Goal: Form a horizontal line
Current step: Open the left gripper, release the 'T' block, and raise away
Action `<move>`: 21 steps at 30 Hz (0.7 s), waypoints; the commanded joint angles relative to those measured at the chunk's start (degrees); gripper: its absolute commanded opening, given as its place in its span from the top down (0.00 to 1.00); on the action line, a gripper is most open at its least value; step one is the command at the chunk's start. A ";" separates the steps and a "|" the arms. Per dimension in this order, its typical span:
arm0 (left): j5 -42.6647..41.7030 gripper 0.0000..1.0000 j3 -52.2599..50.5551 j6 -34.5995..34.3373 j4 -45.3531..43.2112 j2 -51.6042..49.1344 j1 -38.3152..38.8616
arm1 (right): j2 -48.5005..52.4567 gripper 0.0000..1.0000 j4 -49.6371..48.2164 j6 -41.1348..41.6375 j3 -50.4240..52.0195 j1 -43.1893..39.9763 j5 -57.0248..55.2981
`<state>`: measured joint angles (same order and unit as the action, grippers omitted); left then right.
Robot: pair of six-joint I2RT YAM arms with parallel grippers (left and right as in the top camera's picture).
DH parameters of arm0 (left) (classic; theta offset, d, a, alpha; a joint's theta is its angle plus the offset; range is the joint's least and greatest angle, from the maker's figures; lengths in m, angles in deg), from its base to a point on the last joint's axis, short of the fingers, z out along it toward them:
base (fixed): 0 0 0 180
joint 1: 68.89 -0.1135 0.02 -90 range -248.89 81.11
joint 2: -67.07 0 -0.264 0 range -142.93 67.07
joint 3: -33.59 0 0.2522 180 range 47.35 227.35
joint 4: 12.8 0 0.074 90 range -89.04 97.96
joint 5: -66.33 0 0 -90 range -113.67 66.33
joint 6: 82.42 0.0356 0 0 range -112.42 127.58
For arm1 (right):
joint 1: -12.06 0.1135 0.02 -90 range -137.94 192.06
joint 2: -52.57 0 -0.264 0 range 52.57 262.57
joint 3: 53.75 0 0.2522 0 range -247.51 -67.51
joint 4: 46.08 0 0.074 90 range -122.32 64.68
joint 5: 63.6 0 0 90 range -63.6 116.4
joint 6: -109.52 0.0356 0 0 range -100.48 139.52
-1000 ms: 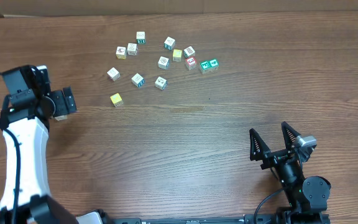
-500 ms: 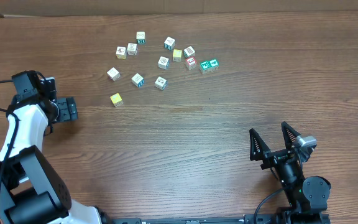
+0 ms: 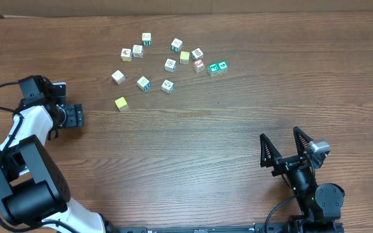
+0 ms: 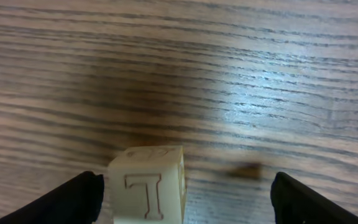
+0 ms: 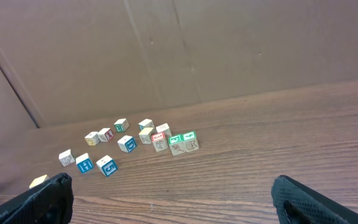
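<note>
No row of four touching cubes shows; the cubes lie scattered at the far middle of the table. A yellow cube point(image 3: 121, 103) lies nearest my left gripper point(image 3: 74, 116), with whitish cubes point(image 3: 144, 83) beyond it. In the left wrist view my left gripper point(image 4: 185, 196) is open wide and low over the wood. A cream cube point(image 4: 148, 186) with an outlined letter stands between the jaws, close beside the left finger point(image 4: 73, 199) and far from the right one. My right gripper point(image 3: 280, 136) is open and empty at the near right, as its wrist view point(image 5: 179, 199) shows.
Two green cubes point(image 3: 217, 66) and a red one point(image 3: 199, 65) lie at the right end of the scatter, also seen from the right wrist point(image 5: 183, 138). A cardboard wall point(image 5: 229, 43) stands along the table's far edge.
My left arm has swung round and its gripper has shifted slightly toward the near right, low over the table. The scattered cubes and the right arm have not moved.
</note>
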<state>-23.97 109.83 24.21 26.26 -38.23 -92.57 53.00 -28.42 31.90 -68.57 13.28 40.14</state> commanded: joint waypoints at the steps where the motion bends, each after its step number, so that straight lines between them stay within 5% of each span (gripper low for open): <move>1: -1.20 0.21 -0.35 1.62 -1.20 -0.61 -0.48 | -0.24 0.00 -0.35 -0.17 0.59 0.15 0.26; 21: 0.92 0.46 -0.37 2.16 -1.36 -0.61 -0.83 | -0.24 0.00 -0.35 -0.17 0.59 0.15 0.26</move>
<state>-23.71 109.83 24.77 24.97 -38.32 -92.95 53.00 -28.42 31.90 -68.57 13.28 40.16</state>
